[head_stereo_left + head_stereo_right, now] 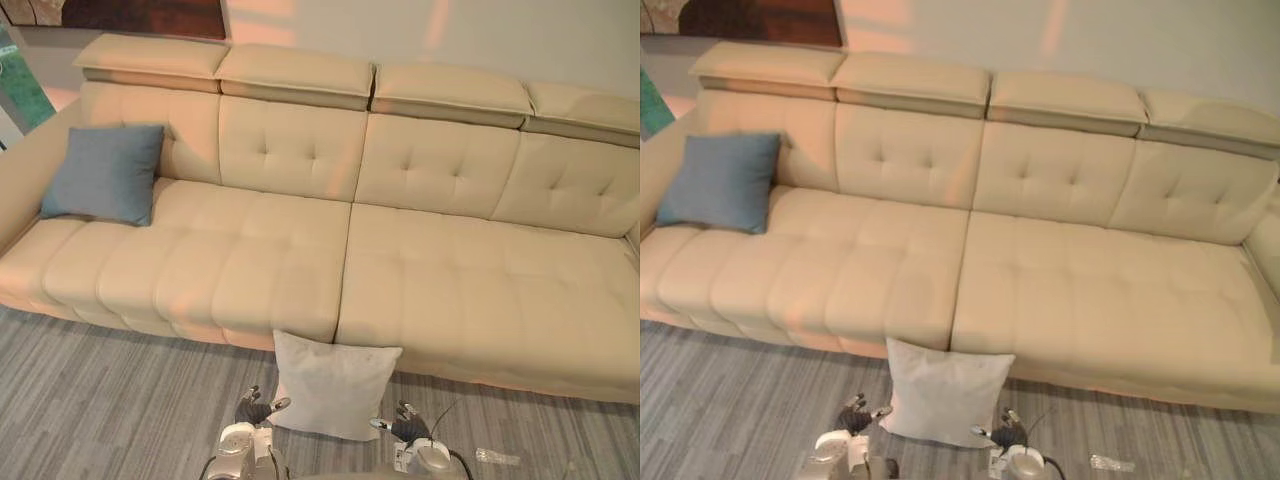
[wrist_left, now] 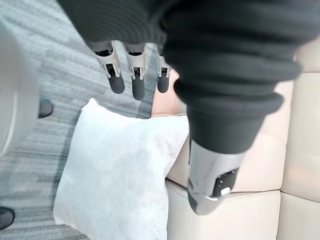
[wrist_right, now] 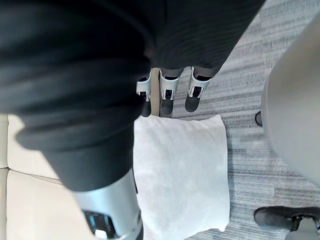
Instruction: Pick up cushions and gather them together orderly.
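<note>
A white cushion (image 1: 335,385) stands on the grey floor, leaning against the front of the beige sofa (image 1: 450,290) near its middle. A blue cushion (image 1: 105,172) rests upright against the backrest at the sofa's left end. My left hand (image 1: 255,408) hovers just left of the white cushion (image 2: 115,175), open, its fingers (image 2: 135,80) straight and holding nothing. On the cushion's right side my right hand (image 1: 405,424) is also open, its fingers (image 3: 167,95) extended above the white cushion (image 3: 182,170). Neither hand touches it.
The long sofa spans the whole width, with broad bare seats between the blue cushion and the right end. A small clear plastic object (image 1: 497,457) lies on the floor to the right of my right hand.
</note>
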`<state>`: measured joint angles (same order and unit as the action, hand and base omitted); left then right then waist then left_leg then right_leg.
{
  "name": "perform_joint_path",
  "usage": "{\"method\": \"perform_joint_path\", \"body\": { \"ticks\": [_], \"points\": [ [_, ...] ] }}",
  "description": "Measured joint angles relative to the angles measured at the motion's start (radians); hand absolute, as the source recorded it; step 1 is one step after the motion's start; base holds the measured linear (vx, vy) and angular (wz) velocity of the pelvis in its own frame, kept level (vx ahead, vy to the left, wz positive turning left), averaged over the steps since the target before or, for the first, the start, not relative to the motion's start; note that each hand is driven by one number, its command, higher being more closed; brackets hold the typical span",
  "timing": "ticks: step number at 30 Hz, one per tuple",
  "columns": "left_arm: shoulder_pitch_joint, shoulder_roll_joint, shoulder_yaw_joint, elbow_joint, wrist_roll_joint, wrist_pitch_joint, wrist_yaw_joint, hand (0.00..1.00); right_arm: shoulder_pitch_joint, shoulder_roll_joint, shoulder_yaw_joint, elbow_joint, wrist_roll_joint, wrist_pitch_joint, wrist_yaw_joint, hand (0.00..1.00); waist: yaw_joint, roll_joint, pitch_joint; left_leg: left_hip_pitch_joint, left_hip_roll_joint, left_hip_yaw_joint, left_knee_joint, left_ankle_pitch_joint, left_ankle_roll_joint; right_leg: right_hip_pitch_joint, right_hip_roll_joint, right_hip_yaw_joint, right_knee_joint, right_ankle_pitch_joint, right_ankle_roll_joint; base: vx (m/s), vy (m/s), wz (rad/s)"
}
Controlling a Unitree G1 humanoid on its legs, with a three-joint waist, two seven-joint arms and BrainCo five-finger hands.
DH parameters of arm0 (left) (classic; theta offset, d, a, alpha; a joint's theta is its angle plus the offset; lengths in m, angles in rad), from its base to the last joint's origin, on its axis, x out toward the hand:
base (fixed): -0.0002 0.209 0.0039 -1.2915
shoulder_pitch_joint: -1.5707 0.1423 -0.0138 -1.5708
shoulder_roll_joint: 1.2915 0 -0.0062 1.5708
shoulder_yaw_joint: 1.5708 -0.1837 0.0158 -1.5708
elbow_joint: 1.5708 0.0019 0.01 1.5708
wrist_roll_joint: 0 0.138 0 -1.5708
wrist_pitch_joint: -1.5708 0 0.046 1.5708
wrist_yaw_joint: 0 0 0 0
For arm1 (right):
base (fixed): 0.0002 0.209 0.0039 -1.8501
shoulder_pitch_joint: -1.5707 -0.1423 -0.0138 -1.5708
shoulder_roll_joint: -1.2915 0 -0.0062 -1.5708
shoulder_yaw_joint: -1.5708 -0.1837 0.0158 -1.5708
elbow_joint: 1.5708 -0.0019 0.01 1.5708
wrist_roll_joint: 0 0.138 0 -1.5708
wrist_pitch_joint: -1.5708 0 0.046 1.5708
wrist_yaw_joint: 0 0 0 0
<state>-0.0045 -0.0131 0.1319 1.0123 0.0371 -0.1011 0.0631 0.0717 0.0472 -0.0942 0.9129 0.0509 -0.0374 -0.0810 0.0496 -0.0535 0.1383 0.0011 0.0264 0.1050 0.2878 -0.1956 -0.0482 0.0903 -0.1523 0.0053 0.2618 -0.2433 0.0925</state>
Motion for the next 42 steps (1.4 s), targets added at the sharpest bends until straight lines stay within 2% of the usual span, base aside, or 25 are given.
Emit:
{"method": "perform_joint_path", "body": {
  "ticks": [4,6,7,9,10,14,17,21,25,29,32,34,38,42],
  "points": [
    [0.007,-0.005,-0.024,0.001,-0.010,0.000,0.004,0.00,0.002,-0.013,-0.031,0.011,0.039,-0.003,-0.013,0.00,0.000,0.018,-0.015,0.001,0.014,-0.001,-0.008,0.003,-0.005,0.002,0.013,-0.004,-0.013,0.000,0.000,0.00,-0.048,-0.02],
    [0.004,0.002,-0.032,-0.002,-0.030,-0.001,0.019,0.00,-0.002,-0.023,-0.056,0.012,0.068,-0.005,-0.021,0.00,0.002,0.025,0.007,-0.010,0.023,-0.004,-0.005,0.005,-0.009,-0.013,0.022,-0.006,0.005,-0.004,-0.003,-0.06,-0.053,-0.01],
    [-0.005,0.001,-0.032,-0.005,-0.041,-0.001,0.022,0.00,-0.008,-0.029,-0.063,0.012,0.079,-0.006,-0.027,0.00,0.001,0.020,0.016,-0.041,0.027,-0.007,0.015,0.003,-0.012,-0.041,0.026,-0.004,0.036,-0.015,-0.010,-0.10,-0.045,0.10],
    [-0.028,0.001,-0.033,-0.028,-0.063,-0.001,0.031,0.00,-0.019,-0.050,-0.064,0.003,0.112,-0.014,-0.041,0.00,-0.001,0.025,0.046,-0.153,0.037,-0.021,0.104,-0.015,-0.017,-0.144,0.032,-0.006,0.136,-0.048,-0.016,-0.14,-0.054,0.18],
    [-0.058,0.005,-0.033,-0.051,-0.092,-0.002,0.044,0.00,-0.050,-0.063,-0.082,0.000,0.137,-0.020,-0.057,0.00,-0.004,0.032,0.100,-0.222,0.043,-0.033,0.185,-0.029,-0.018,-0.218,0.036,-0.009,0.221,-0.074,-0.019,-0.24,-0.054,0.19],
    [-0.127,0.065,-0.037,-0.142,-0.199,-0.005,0.087,0.00,-0.116,-0.088,-0.119,-0.104,0.228,-0.036,-0.112,0.00,-0.001,0.015,0.225,-0.472,0.069,-0.038,0.376,-0.067,-0.023,-0.486,0.051,0.007,0.452,-0.133,-0.031,-0.27,-0.032,-0.03],
    [-0.196,0.102,-0.039,-0.216,-0.249,-0.024,0.113,0.00,-0.179,-0.116,-0.140,-0.161,0.263,-0.061,-0.145,0.00,-0.002,0.014,0.266,-0.627,0.082,-0.037,0.452,-0.070,-0.015,-0.651,0.064,0.021,0.532,-0.136,-0.035,-0.19,-0.010,-0.14],
    [-0.341,0.152,-0.010,-0.254,-0.278,-0.042,0.132,0.00,-0.315,-0.156,-0.140,-0.228,0.274,-0.069,-0.166,0.00,-0.011,0.016,0.313,-0.809,0.088,-0.046,0.540,-0.065,-0.010,-0.839,0.068,0.034,0.637,-0.135,-0.036,-0.12,-0.018,-0.02],
    [-0.539,0.231,0.080,-0.270,-0.297,-0.048,0.134,0.00,-0.548,-0.208,-0.170,-0.269,0.276,-0.084,-0.168,0.00,-0.018,0.014,0.380,-1.003,0.106,-0.043,0.644,-0.064,-0.010,-1.045,0.087,0.060,0.747,-0.136,-0.034,-0.11,-0.021,-0.13],
    [-0.679,0.318,0.085,-0.279,-0.297,-0.052,0.137,0.00,-0.718,-0.268,-0.187,-0.270,0.305,-0.101,-0.170,0.00,-0.020,0.015,0.411,-1.189,0.121,-0.044,0.738,-0.065,-0.007,-1.236,0.103,0.074,0.844,-0.138,-0.031,-0.09,-0.030,-0.09],
    [-0.768,0.359,0.035,-0.279,-0.296,-0.057,0.151,0.00,-0.812,-0.292,-0.199,-0.270,0.313,-0.107,-0.171,0.00,-0.026,0.015,0.425,-1.301,0.122,-0.055,0.800,-0.066,-0.006,-1.350,0.106,0.078,0.915,-0.146,-0.019,-0.09,-0.040,0.03],
    [-0.827,0.374,-0.038,-0.278,-0.295,-0.060,0.151,0.00,-0.878,-0.293,-0.197,-0.269,0.322,-0.113,-0.172,0.00,-0.036,0.017,0.430,-1.375,0.123,-0.062,0.841,-0.066,-0.006,-1.424,0.109,0.080,0.959,-0.147,-0.017,-0.11,-0.033,0.01],
    [-0.902,0.370,-0.162,-0.278,-0.294,-0.061,0.151,0.00,-0.958,-0.289,-0.169,-0.264,0.323,-0.115,-0.177,0.00,-0.043,0.018,0.431,-1.467,0.122,-0.064,0.885,-0.066,0.000,-1.518,0.109,0.086,1.008,-0.149,-0.011,-0.08,-0.010,0.01],
    [-0.977,0.341,-0.222,-0.279,-0.294,-0.061,0.179,0.00,-1.053,-0.259,-0.103,-0.227,0.323,-0.116,-0.179,0.00,-0.044,0.021,0.440,-1.508,0.123,-0.068,0.897,-0.062,-0.003,-1.556,0.108,0.084,1.014,-0.146,-0.016,-0.05,0.014,-0.02]
  ]
}}
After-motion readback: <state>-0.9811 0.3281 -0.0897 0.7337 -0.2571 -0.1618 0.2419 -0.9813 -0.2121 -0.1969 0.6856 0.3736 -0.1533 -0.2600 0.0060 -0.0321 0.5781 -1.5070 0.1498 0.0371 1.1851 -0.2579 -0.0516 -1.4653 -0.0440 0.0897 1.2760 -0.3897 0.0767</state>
